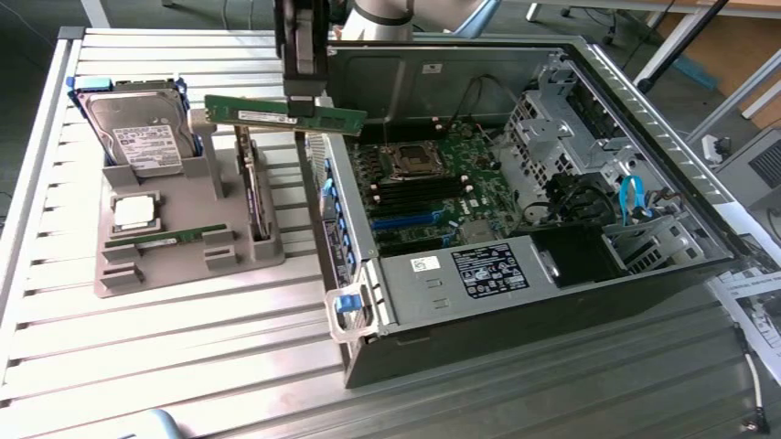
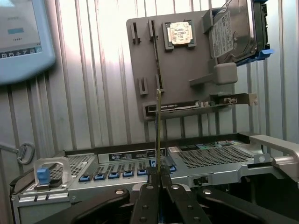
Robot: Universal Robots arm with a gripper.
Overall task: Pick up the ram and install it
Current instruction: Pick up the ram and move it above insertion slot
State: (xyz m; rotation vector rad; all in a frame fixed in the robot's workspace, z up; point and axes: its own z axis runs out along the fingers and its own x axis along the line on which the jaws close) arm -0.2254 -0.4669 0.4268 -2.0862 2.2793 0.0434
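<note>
The ram [image 1: 251,113], a long thin green stick with a white label, hangs level in the air above the gap between the grey parts tray [image 1: 183,274] and the open computer case [image 1: 513,302]. My gripper [image 1: 304,108] comes down from above and is shut on the stick towards its end nearest the case. In the wrist view the ram [image 2: 159,126] shows edge-on as a thin line rising from between the black fingers [image 2: 145,198], with the gripper [image 2: 159,176] shut on it.
The tray holds a hard drive [image 1: 141,133], a square silver processor [image 1: 132,212], a second green stick [image 1: 171,236] and an upright card [image 1: 251,197]. Inside the case lies the motherboard [image 1: 427,197] with black memory slots [image 1: 415,190]. A light blue screen device [image 2: 21,39] lies in front of the tray.
</note>
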